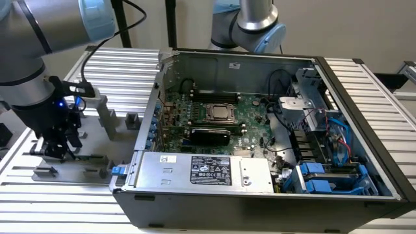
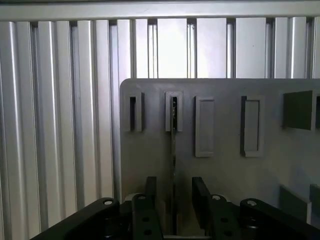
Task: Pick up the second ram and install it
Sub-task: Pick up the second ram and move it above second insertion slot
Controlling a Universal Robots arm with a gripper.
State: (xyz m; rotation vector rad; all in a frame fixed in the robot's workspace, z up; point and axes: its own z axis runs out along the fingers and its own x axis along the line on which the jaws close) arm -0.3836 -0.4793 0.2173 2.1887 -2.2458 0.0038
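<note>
The second ram [image 2: 173, 145] stands on edge as a thin dark strip, running from a grey slot block [image 2: 173, 111] down between my fingers. My gripper [image 2: 174, 184] is open and straddles the stick, with one black finger [image 2: 150, 192] on each side and a gap to the stick on both. In the exterior view the gripper [image 1: 57, 148] points straight down over the grey fixture plate [image 1: 85, 168], at that view's left, outside the computer case. The green motherboard [image 1: 256, 114] with its silver processor [image 1: 219, 113] lies inside the open case.
Other grey fixture blocks [image 2: 251, 125] stand on the plate [image 2: 145, 160], which rests on a ribbed aluminium table [image 2: 60, 125]. The open case [image 1: 234, 63] has a power supply [image 1: 208, 170] along its near side and blue drive brackets [image 1: 325, 178]. A second arm [image 1: 250, 24] stands behind it.
</note>
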